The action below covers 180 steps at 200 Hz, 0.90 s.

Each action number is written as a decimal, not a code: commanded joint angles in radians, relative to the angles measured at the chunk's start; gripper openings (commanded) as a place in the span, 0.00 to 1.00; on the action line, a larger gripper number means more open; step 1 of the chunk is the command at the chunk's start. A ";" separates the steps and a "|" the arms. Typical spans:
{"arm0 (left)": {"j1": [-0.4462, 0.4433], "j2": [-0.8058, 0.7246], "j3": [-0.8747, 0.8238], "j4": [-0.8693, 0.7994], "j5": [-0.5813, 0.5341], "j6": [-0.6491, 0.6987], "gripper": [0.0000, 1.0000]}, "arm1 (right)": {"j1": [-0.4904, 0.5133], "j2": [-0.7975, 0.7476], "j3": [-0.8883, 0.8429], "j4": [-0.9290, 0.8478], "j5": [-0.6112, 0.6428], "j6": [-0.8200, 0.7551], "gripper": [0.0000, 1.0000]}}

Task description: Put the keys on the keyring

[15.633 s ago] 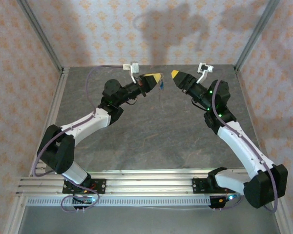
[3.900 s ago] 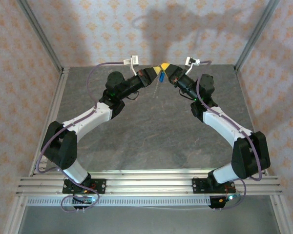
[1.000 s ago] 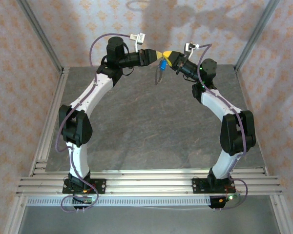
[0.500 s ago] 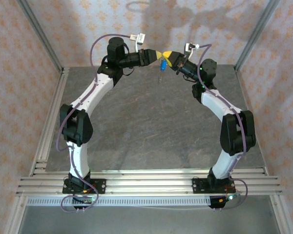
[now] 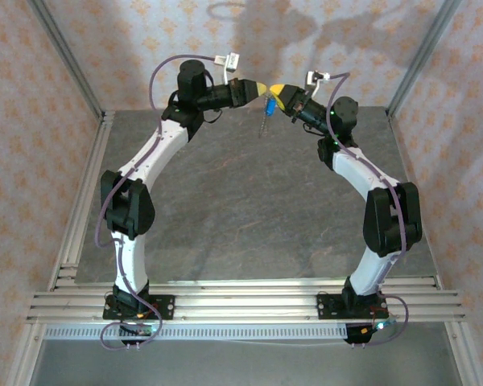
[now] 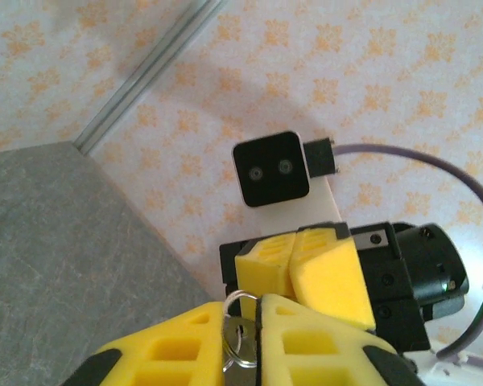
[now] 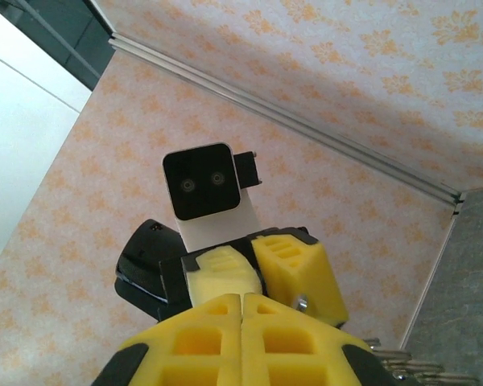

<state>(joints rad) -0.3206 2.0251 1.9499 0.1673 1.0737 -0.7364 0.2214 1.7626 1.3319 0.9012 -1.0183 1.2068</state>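
Change: right gripper closed within last few seconds, now clenched, you cannot tell whether on keyring [image 6: 239, 320] or not; left gripper slightly open. Blue-headed keys [image 5: 269, 103] hang between both tips, high above bench [image 5: 225, 209]. If ring is secured, you can try threading next.

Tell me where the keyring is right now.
Left wrist view: the keyring is at the grippers' tips, by the left gripper's parted jaws; you cannot tell whether the right gripper is clenched on it. From above, it's up in the air over the far middle of the table.
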 commanded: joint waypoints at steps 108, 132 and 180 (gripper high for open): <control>-0.072 -0.077 -0.045 0.051 0.046 0.037 0.16 | 0.018 -0.030 -0.013 -0.015 -0.019 -0.044 0.00; -0.072 -0.082 -0.043 0.055 0.067 0.038 0.17 | 0.019 -0.031 -0.019 -0.016 -0.019 -0.047 0.00; -0.072 -0.084 -0.025 0.023 0.119 0.058 0.17 | 0.018 -0.029 -0.016 -0.026 -0.019 -0.054 0.00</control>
<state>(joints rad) -0.3416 2.0090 1.9072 0.1722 1.0676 -0.7055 0.2218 1.7588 1.3144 0.8673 -1.0222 1.1770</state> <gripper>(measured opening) 0.172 0.043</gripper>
